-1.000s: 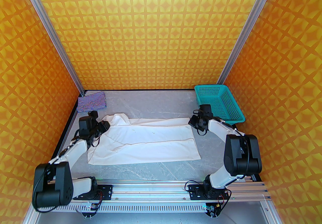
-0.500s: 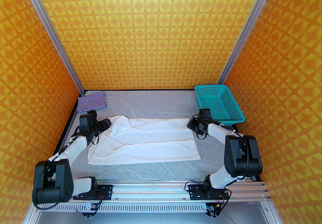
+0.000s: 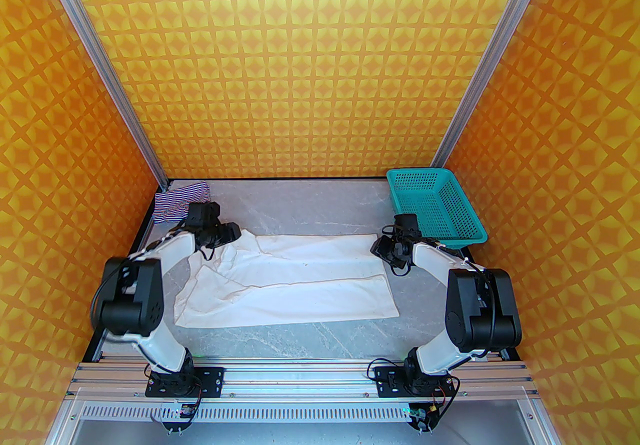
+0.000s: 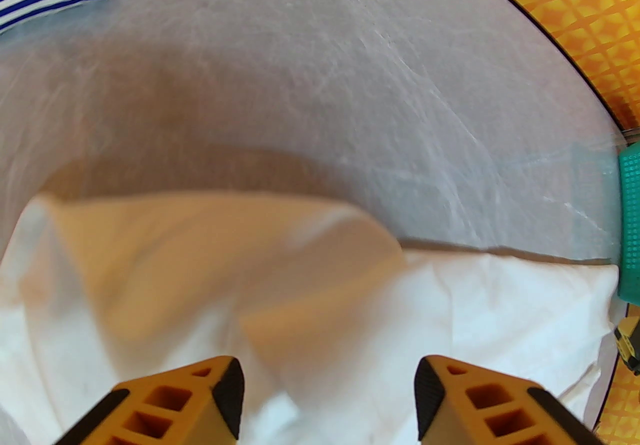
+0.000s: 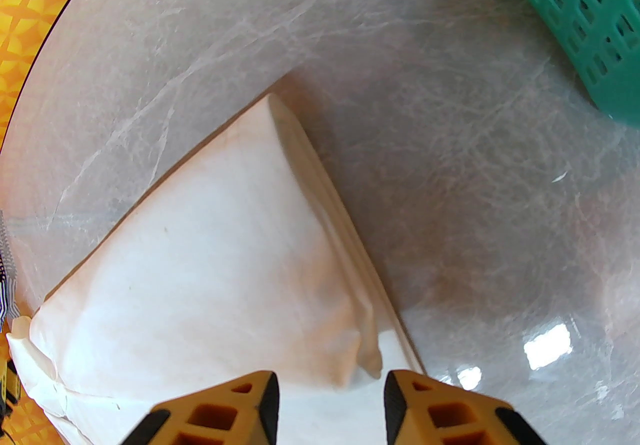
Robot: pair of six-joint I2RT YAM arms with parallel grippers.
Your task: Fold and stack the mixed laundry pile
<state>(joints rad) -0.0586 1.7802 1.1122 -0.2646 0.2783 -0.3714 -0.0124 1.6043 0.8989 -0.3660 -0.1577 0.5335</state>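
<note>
What worries me is the left end of the white cloth [image 3: 300, 278]. It is rumpled and humped there, so if the left fingers [image 4: 222, 398] close where they hang, I reckon they may pinch a wrinkle or a single layer, and the next fold would come out crooked. At the other end several edges lie stacked at the corner, and the right fingers [image 5: 262, 408] could catch just the top one. A lopsided pull by one arm would skew the whole piece. The left wrist also sits close to the striped garment [image 3: 172, 203] in the far left corner of the tabletop [image 3: 310, 203], and a careless swing might drag it.

Both pairs of fingers stand parted with nothing between them. The cloth lies lengthways across the middle of the tabletop. Its bunched far left corner is under and just ahead of the left fingers. Its far right corner is just ahead of the right ones, with a small fold near their gap. The teal basket [image 3: 422, 173] sits beyond, to the right.
</note>
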